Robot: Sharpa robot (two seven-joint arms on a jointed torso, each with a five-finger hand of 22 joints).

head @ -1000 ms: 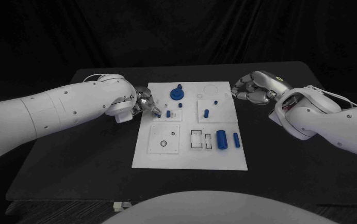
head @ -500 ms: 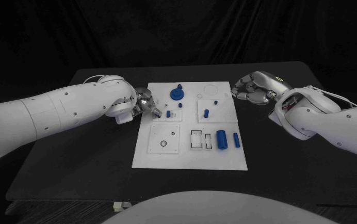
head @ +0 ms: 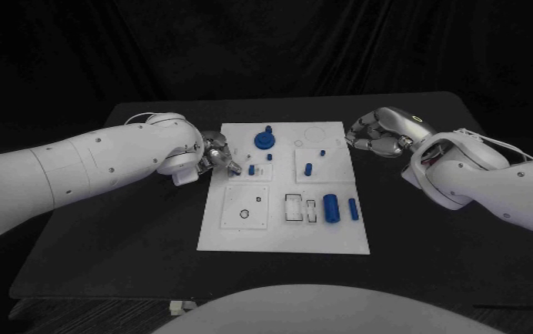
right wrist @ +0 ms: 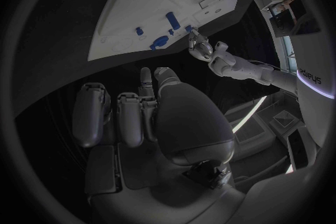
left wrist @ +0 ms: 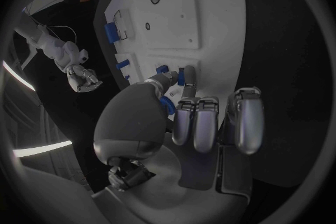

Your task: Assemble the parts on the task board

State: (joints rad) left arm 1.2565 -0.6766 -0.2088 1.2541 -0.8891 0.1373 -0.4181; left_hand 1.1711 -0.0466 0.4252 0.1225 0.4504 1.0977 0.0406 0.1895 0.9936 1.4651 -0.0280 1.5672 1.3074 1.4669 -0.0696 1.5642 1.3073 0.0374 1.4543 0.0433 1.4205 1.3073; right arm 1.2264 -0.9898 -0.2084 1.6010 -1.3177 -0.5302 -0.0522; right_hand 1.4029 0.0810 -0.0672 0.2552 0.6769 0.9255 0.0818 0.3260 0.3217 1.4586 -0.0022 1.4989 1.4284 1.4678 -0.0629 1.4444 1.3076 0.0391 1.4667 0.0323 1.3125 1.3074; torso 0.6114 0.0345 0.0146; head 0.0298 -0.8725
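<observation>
- The silver left hand pinches a small blue peg over the white task board's left edge: insertion under way.
- Next, seating it needs careful alignment.
- The silver right hand hovers curled, holding nothing.

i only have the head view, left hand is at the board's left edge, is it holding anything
Observer: Yes. In the left wrist view the left hand pinches a small blue part at its fingertips, over the task board.
Operator: and the right hand
Observer: In its wrist view the right hand has its fingers curled in with nothing in them, off the board over the black table.
</observation>
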